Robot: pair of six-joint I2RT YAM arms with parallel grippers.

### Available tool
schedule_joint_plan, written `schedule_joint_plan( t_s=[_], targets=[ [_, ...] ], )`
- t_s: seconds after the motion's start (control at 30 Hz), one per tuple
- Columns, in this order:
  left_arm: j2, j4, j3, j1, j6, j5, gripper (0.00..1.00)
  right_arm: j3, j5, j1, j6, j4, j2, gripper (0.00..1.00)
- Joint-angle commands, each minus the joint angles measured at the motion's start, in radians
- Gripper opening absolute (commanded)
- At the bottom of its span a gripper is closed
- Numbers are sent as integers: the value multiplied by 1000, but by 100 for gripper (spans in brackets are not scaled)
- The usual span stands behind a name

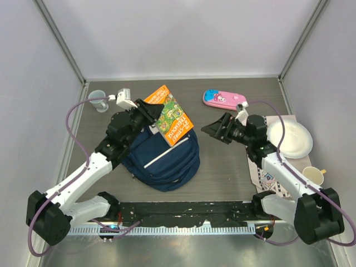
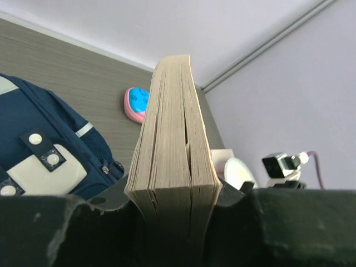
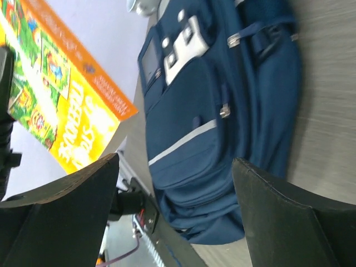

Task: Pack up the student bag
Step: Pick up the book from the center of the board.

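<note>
**Student bag** (image 1: 167, 161): navy with white trim, lying front-up on the table (image 1: 222, 178) at centre, just ahead of the arm bases. No view shows an opening, so I cannot tell whether the main compartment is unzipped.

**Book** (image 1: 172, 118): thick, orange cover, held in the air over the bag's far end. The left gripper (image 1: 151, 110) is clamped on its left edge. It is not in the bag.

**Right gripper** (image 1: 214, 129): jaws spread with nothing between them, hanging just right of the bag and facing it.

**Pink pencil case** (image 1: 224, 99): flat on the table beyond the bag.

**Mug** (image 1: 98, 100): far left corner.

**Plate** (image 1: 289, 139) and **cup** (image 1: 312, 176): on a patterned mat (image 1: 266, 175) at the right.

**Standing**: by my reckoning, packing has barely begun. One item is lifted and none is seen inside. The book has yet to go in, the pencil case likely follows, and the bag may first need opening.
</note>
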Motion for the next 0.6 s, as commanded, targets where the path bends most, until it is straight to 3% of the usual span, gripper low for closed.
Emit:
schedule_joint_plan(
  t_s=[0.0, 0.13, 0.3, 0.57],
  targets=[
    [-39, 242, -29, 1, -119, -67, 0, -4, 65, 120, 122, 194, 1, 88],
    [-31, 339, -81, 1, -187, -65, 0, -40, 105, 184, 234, 403, 32, 88],
    [3, 457, -122, 1, -282, -41, 0, -37, 172, 272, 276, 457, 79, 88],
    [26, 543, -148, 1, -333, -29, 0, -46, 211, 307, 349, 632, 164, 88]
  ],
)
